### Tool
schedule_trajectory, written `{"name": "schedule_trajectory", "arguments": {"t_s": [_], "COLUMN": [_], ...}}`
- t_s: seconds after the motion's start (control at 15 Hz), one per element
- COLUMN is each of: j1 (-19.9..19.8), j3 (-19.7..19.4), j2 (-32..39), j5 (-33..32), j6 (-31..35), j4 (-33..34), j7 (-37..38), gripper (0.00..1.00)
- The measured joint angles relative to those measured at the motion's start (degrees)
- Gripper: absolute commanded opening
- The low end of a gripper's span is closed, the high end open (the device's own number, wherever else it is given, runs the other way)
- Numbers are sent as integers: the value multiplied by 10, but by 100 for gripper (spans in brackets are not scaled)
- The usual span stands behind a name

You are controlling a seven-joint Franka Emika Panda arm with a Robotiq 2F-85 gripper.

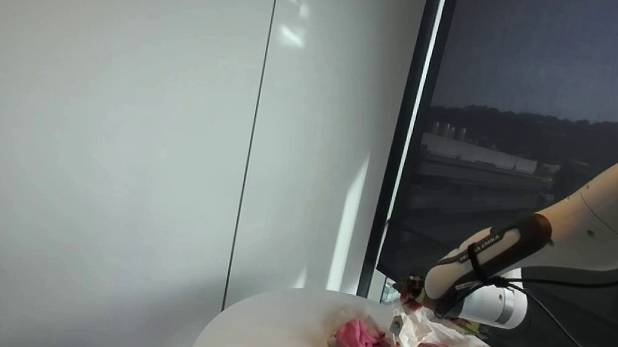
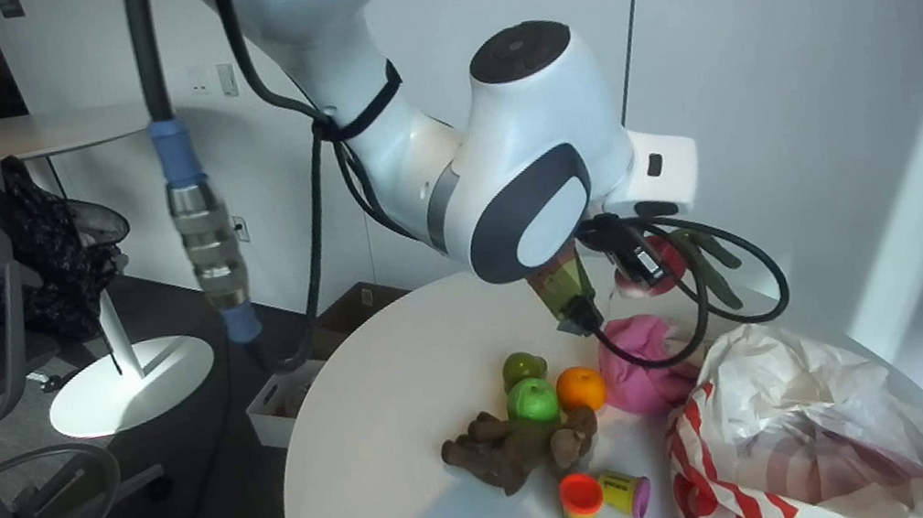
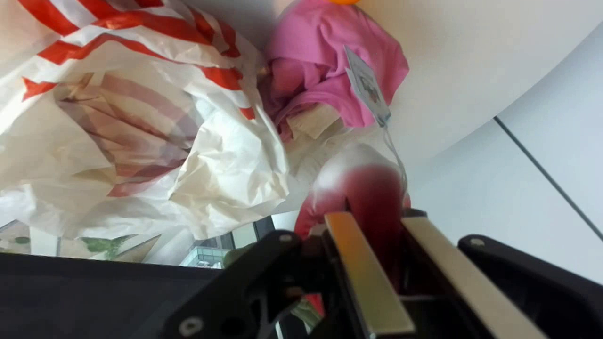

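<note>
My gripper (image 3: 377, 217) is shut on a soft red toy with a whitish tip (image 3: 372, 188), which sits between its two fingers. In an exterior view the red toy (image 2: 653, 266) shows green leaf-like parts (image 2: 712, 270) and hangs above the table. A small printed tag (image 3: 369, 87) dangles from it on a cord. Below the toy lies a crumpled pink cloth (image 3: 325, 52), on the table in both exterior views. Beside the cloth stands a white and red striped bag (image 3: 235, 160), its mouth open toward the wrist camera. The toy is apart from both in the wrist view.
On the round white table (image 2: 358, 424) are an orange (image 2: 581, 388), a green apple (image 2: 532, 400), a darker green fruit (image 2: 522, 368), a brown plush (image 2: 502, 456) and two small tubs, one red-lidded (image 2: 580, 500), one purple-lidded (image 2: 626, 493). A wall and window border the table.
</note>
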Motion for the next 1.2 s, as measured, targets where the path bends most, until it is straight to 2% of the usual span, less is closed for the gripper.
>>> {"name": "schedule_trajectory", "arguments": {"t_s": [0.2, 0.47, 0.6, 0.8, 1.0, 1.2], "j1": [2, 32, 54, 82, 112, 131], "j3": [-74, -151, -170, -176, -190, -212], "j2": [12, 80, 126, 190, 248, 295], "j5": [10, 90, 134, 179, 198, 202], "j6": [53, 140, 148, 142, 133, 97], "j4": [-11, -12, -5, 18, 53, 97], "j7": [3, 0, 0, 1, 1, 1], "gripper": [9, 9, 9, 9, 9, 9]}}
